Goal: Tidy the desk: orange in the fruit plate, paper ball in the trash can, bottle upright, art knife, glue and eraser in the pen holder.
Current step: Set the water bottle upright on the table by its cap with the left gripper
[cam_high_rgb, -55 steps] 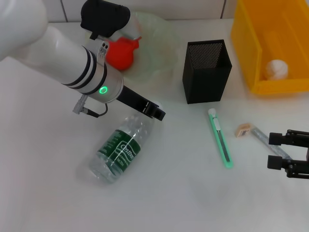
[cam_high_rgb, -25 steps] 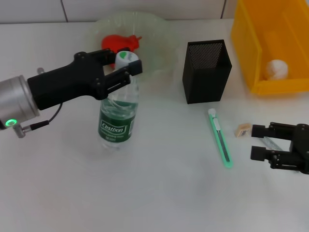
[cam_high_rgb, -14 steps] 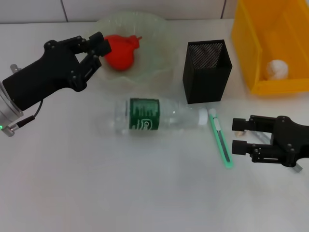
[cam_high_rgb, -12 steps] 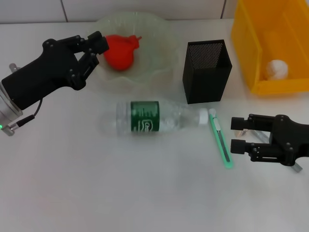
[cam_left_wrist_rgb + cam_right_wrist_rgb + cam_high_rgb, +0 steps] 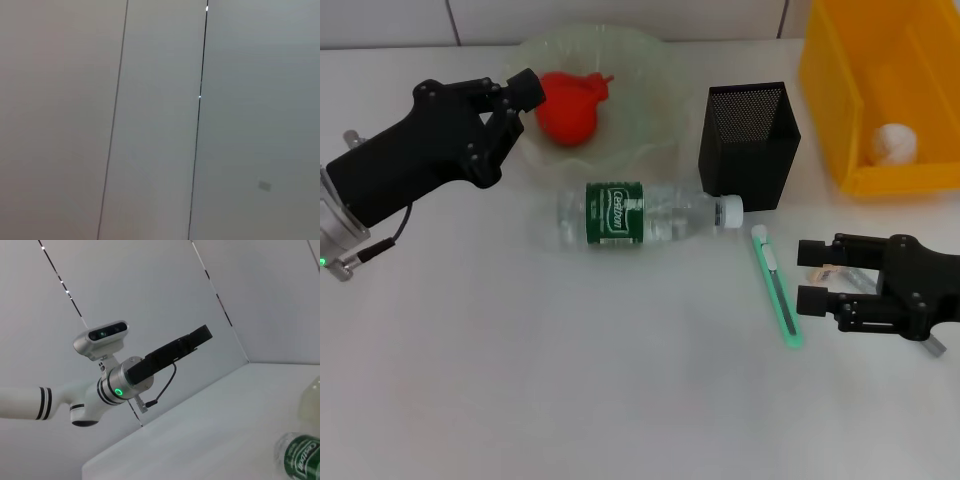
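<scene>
- White surface (image 5: pixel 570 400) in front of a pale tiled wall, everything spread out across it.
- Clear plastic water bottle with a green label (image 5: pixel 635 213) is lying flat on its side in the middle, white cap pointing at the black mesh square pen holder (image 5: pixel 748 146) and sitting just beside its lower front corner. So not upright.
- Behind the bottle there's a clear wavy-edged glass fruit plate (image 5: pixel 650 85) with a red-orange round fruit (image 5: pixel 570 105) resting in it.
- The left tool (image 5: pixel 515 100) hangs over the near-left edge of that plate, fingers nearly shut, gripping nothing. It's well clear of the bottle.
- Green-and-white art knife (image 5: pixel 776 285) lies flat on the surface to the right of the bottle cap, pointing roughly away from the robot, untouched.
- The right tool (image 5: pixel 809 275) hovers well above the surface just beside the knife on its right, fingers spread, nothing between them. It's parked over a small tan eraser (image 5: pixel 823 270) and a thin grey glue stick (image 5: pixel 930 344), both mostly hidden behind it.
- Yellow plastic bin (image 5: pixel 840 100) in the far right corner, with a crumpled white paper ball (image 5: pixel 893 143) already inside.
- Left wrist camera just sees blank wall panels. Right wrist camera catches the left arm across the way and a bit of the bottle's green label (image 5: pixel 301 460).
</scene>
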Robot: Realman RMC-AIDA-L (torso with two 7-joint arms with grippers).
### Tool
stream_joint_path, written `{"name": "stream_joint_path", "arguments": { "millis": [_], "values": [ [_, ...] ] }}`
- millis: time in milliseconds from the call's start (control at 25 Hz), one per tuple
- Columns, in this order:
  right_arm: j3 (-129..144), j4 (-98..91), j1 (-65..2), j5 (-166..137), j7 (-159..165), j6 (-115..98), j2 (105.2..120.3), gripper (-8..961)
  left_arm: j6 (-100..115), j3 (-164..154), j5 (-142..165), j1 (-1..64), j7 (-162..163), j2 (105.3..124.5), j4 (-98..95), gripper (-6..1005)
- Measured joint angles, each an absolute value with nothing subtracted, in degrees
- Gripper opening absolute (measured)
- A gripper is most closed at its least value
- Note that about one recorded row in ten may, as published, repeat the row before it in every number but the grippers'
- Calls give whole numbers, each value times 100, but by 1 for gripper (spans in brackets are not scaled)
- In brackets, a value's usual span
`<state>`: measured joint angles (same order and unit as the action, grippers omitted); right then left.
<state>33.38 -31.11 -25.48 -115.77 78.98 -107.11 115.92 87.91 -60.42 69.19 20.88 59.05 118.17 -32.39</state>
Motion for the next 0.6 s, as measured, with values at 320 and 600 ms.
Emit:
{"name": "stream_joint_path", "arguments": {
  "millis": [320, 600],
  "values": [
    [3299, -3112, -2190, -11590, 7885, -10701, 11490, 720, 8732, -6096, 8296, 2448, 7489, 11808, -4212, 118],
    [3271, -3111, -1784, -11586, 7848, -10625, 11400, 721, 8729, -6147, 10162, 3260, 9011, 11841, -5001, 236]
  ]
}}
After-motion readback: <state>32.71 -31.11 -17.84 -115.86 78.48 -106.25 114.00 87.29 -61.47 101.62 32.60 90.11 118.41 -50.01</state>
